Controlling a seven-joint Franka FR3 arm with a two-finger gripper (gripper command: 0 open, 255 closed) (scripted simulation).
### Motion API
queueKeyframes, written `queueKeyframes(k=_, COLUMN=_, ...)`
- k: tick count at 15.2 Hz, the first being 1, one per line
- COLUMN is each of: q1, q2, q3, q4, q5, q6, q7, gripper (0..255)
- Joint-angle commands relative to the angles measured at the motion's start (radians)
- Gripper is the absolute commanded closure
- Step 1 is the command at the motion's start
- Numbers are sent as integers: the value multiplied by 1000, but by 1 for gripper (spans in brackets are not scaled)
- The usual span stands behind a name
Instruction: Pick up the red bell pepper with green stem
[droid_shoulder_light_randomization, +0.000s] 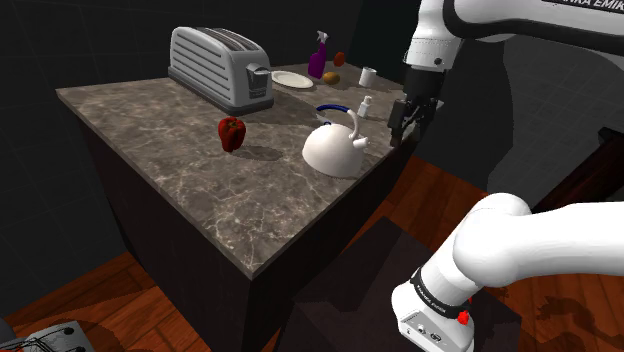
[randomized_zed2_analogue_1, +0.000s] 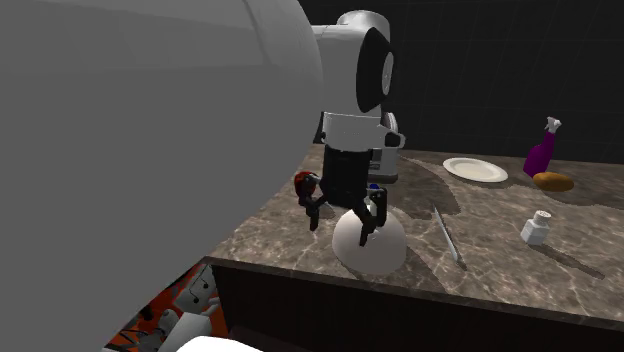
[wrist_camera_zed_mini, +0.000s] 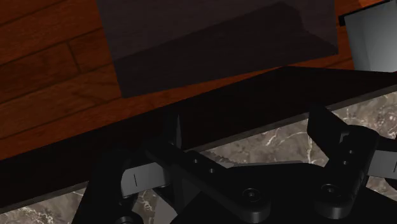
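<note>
Two fingers of the claw (droid_shoulder_light_randomization: 398, 132) spread apart, gripping nothing, above the tabletop (droid_shoulder_light_randomization: 190, 185) edge, just beside the white kettle (droid_shoulder_light_randomization: 333, 152). Red bell pepper (droid_shoulder_light_randomization: 232, 133) sits upright on the tabletop beyond the kettle, near the toaster (droid_shoulder_light_randomization: 220, 65).

- Partly hidden behind the gripper (randomized_zed2_analogue_1: 338, 230): red bell pepper (randomized_zed2_analogue_1: 303, 183), most of it in view beside one finger.
- Covered on top by the gripper in front: white kettle (randomized_zed2_analogue_1: 372, 255), nearly all the handle too.
- Hidden behind the arm (randomized_zed2_analogue_1: 355, 130) above the gripper, except one end: toaster (randomized_zed2_analogue_1: 393, 150).
- Too small to name, well apart from the gripper, beside the purple bottle (droid_shoulder_light_randomization: 316, 62): small orange thing (droid_shoulder_light_randomization: 340, 58).
</note>
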Motion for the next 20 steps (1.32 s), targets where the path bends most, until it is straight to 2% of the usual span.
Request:
queueKeyframes(k=1, q1=0, q2=0, q3=0, q4=0, q5=0, q6=0, q7=0, gripper=0)
queueKeyframes(k=11, q1=31, q2=264, q3=136, q4=71, q5=71, q6=289, q7=192, gripper=0)
queueKeyframes(k=20, q1=35, q2=555, q3=239, q4=249, q5=40, q6=479, q7=370, gripper=0)
